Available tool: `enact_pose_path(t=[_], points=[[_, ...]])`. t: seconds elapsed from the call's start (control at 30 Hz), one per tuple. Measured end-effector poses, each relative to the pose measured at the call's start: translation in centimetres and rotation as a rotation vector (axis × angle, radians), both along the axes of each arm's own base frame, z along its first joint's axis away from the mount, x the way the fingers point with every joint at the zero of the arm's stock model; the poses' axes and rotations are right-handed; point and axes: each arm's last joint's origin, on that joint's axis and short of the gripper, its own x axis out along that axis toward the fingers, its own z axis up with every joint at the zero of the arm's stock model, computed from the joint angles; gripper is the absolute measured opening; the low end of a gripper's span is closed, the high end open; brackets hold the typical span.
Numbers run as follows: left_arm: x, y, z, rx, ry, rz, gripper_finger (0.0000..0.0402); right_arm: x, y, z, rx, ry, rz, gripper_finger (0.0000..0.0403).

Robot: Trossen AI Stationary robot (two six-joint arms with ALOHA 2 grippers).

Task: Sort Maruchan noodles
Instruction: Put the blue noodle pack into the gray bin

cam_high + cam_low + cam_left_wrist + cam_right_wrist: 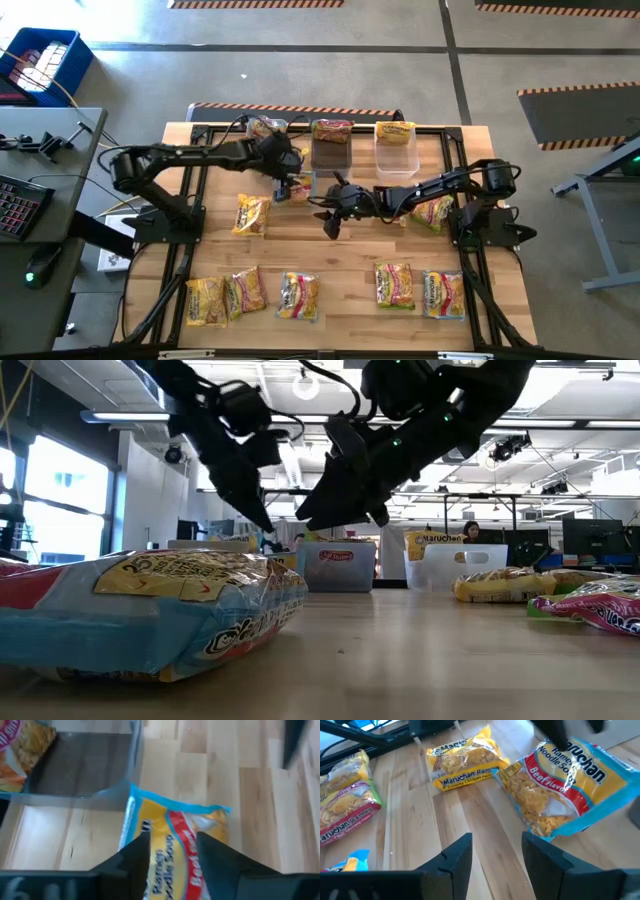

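Note:
My left gripper [293, 182] is opening above a yellow Beef packet with a red band and blue edges [175, 827], just in front of the dark middle tub [331, 152]. The same packet [570, 785] shows in the right wrist view. My right gripper [332, 220] is open over bare wood near the table's middle, to the right of that packet and touching nothing [495, 851]. A creamy chicken packet [465, 762] lies flat beyond it. Several more packets lie flat along the near edge [298, 296]. My left gripper hovers over the Beef packet with two parted fingers [134, 857], which come slanting down from the table's left and far side. The fingers are above the packet, not touching it. Whether the packet touches the table, I cannot tell.
Three tubs stand in a row at the far edge: a left one [268, 128], the dark middle one and a clear one [396, 155], each holding a packet. Loose packets [432, 212] lie at left centre [252, 214] and under the right arm. Bare wood shows in the table's middle [330, 262].

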Motion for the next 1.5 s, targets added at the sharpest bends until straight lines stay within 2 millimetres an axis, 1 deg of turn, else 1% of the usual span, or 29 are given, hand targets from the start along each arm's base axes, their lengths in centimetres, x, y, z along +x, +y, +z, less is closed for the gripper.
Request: enact_pose_path(t=[0.1, 0.2, 0.37, 0.5, 0.67, 0.8, 1.0, 1.07, 1.17, 1.37, 1.43, 1.5], points=[[1.0, 1.6, 0.0, 0.005, 0.027, -0.006, 0.0184, 0.0, 0.0, 0.0, -0.014, 0.003, 0.014, 0.0156], [2.0, 3.3, -0.3, 0.003, 0.077, -0.017, 0.0198, 0.0, 0.1, 0.0, -0.015, 0.005, 0.032, 0.0156], [3.0, 6.1, -1.0, -0.116, 0.168, -0.033, 0.0202, 0.0, 0.6, 0.0, -0.031, 0.007, 0.060, 0.0156], [3.3, 7.5, -1.7, -0.150, 0.223, -0.049, 0.0203, 0.0, 1.1, 0.0, -0.048, 0.009, 0.085, 0.0156], [3.3, 7.8, -3.0, -0.240, 0.265, -0.097, 0.0203, 0.0, 1.3, 0.0, -0.054, 0.009, 0.093, 0.0156], [3.4, 7.9, -3.9, -0.253, 0.290, -0.101, 0.0203, 0.0, 1.3, 0.0, -0.067, 0.010, 0.100, 0.0156], [3.6, 7.5, -4.2, -0.232, 0.300, -0.157, 0.0198, 0.0, 1.2, 0.0, -0.073, 0.011, 0.095, 0.0156], [3.6, 7.4, -4.2, -0.229, 0.303, -0.171, 0.0185, 0.0, 1.2, 0.0, -0.072, 0.011, 0.095, 0.0156], [3.6, 7.3, -4.2, -0.228, 0.313, -0.193, 0.0146, 0.0, 1.2, 0.0, -0.072, 0.011, 0.095, 0.0156], [3.2, 6.7, -4.2, -0.308, 0.310, -0.265, 0.0025, -0.1, 1.3, -0.1, -0.065, 0.019, 0.106, 0.0155], [3.0, 6.6, -4.1, -0.333, 0.318, -0.273, 0.0008, -0.2, 1.3, -0.2, -0.056, 0.039, 0.109, 0.0154], [2.9, 6.4, -3.8, -0.335, 0.319, -0.276, 0.0011, -0.6, 1.2, 0.2, -0.067, 0.068, 0.097, 0.0154]])
